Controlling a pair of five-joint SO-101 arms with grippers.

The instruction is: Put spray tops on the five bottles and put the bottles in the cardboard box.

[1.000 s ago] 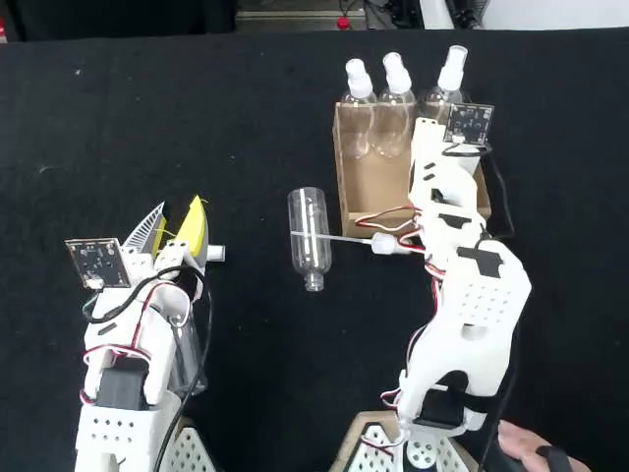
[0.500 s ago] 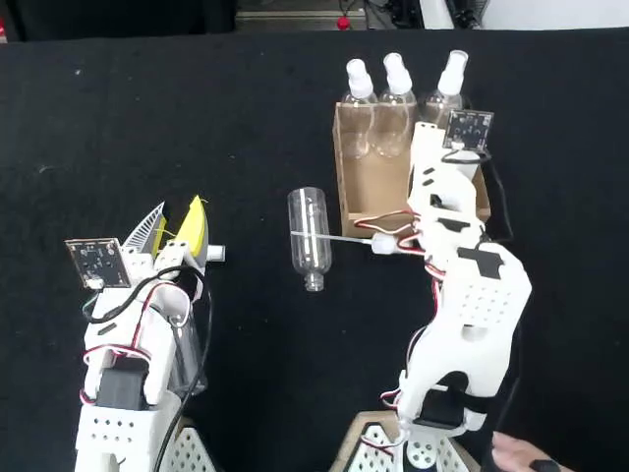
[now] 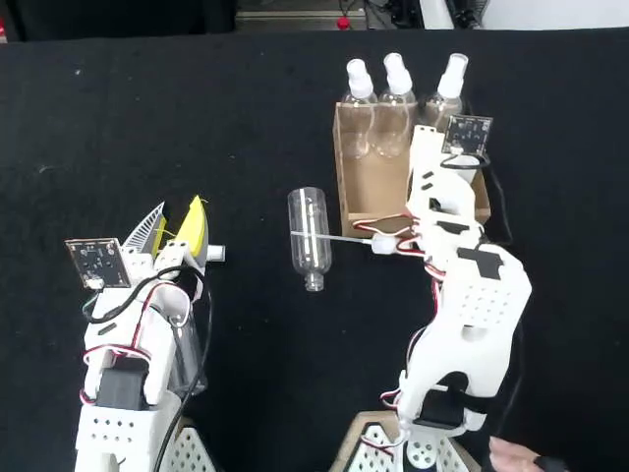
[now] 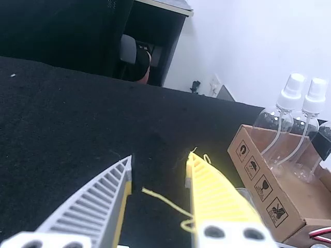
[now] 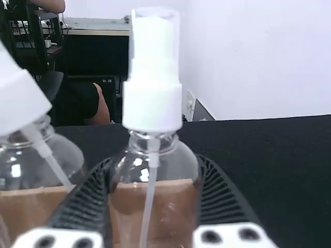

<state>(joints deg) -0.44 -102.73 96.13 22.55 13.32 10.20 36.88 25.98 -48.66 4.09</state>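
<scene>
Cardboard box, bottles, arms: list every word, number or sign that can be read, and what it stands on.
No word or number can be read anywhere.
Cardboard box: four black picture signs in a row on its side wall, no letters; one shows a wine glass, another a crossed-out symbol.
Spray bottles: clear, no label.

You've got a black table (image 3: 147, 118) under everything, running nearly edge to edge in the high view. Past its far edge there's a small red thing (image 3: 343, 22) sitting among dark clutter, too small to tell what it is. Behind the table you can see a white wall (image 4: 258, 36) with what looks like a socket (image 4: 214, 81) low on it, and a dark desk (image 4: 155, 28) just beside that wall.
</scene>
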